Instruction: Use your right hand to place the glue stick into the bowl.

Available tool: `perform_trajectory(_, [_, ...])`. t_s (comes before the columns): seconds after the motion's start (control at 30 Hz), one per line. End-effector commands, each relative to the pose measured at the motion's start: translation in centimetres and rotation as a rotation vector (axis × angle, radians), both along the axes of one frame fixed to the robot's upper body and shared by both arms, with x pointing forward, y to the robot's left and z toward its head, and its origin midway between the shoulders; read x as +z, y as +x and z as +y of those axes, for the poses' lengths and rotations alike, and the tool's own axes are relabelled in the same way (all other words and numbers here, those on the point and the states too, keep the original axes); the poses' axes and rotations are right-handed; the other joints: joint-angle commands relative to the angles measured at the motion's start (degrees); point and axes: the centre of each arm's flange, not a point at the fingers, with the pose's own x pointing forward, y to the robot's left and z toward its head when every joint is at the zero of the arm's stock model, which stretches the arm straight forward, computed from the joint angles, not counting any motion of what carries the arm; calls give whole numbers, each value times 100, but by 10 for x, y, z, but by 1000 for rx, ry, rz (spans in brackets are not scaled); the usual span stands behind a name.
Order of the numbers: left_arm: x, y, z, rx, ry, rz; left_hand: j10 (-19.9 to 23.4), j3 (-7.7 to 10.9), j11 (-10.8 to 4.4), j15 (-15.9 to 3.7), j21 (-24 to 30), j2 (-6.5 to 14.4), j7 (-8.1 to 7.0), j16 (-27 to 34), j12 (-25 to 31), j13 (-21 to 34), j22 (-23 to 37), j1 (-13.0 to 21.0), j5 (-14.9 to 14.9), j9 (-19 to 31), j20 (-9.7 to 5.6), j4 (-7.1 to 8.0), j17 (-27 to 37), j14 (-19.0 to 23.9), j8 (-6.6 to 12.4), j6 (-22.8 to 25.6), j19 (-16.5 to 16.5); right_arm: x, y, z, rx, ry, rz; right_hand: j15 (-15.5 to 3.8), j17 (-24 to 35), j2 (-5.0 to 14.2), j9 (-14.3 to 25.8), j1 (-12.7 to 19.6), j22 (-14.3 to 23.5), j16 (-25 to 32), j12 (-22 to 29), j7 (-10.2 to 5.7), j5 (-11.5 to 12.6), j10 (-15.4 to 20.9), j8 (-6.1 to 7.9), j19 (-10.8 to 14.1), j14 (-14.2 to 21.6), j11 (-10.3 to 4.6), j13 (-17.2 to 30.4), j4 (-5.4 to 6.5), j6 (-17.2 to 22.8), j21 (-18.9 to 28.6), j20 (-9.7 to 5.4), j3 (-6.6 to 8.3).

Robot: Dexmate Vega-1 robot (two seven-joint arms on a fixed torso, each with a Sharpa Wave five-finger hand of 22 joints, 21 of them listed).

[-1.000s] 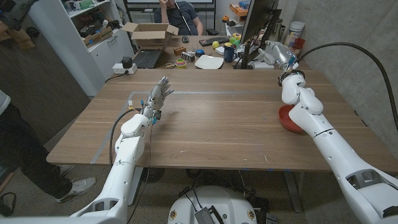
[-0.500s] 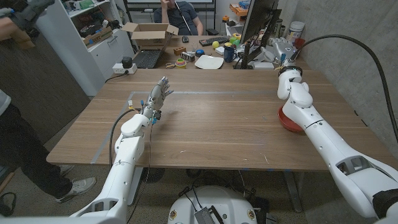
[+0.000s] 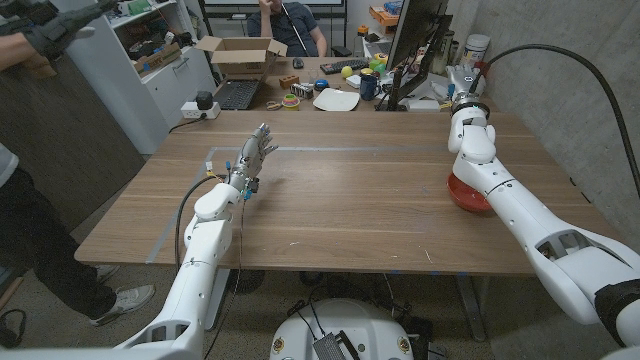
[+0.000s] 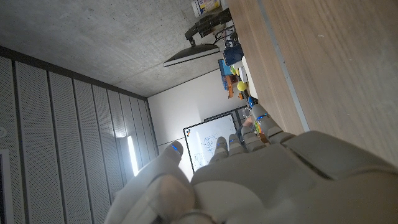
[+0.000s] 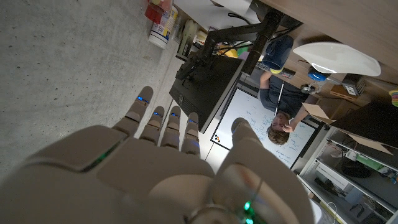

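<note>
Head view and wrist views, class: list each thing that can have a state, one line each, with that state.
Left hand: raised over the table, fingers apart, holding nothing.
Right hand: fingers extended and apart, nothing in them.
Red bowl: upright on the table's right side, partly hidden by the right arm; contents cannot be told.
Cardboard box: flaps open.
Laptop: open.

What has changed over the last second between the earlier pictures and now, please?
The right arm has swung away from the robot toward the table's far right corner, carrying the right hand farther from the red bowl; its fingers are spread and hold nothing. The left hand stayed raised and open over the table, and the bowl stayed put.
</note>
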Motion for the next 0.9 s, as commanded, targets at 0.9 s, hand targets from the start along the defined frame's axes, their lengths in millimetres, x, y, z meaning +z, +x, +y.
perform_trajectory(0.9, [0,-1,-1,6,1,1,-25,-3,17,-16,-48,81,2,9,27,28,22,-31,5,17,-24,12,27,-15,0,0,30,-20,22,-60,-253,138,261,85,4,-268,35,-84,-4,33,-70,21,-5,-331,-65,670,117,69,30,-113,-536,-54,467,-259])
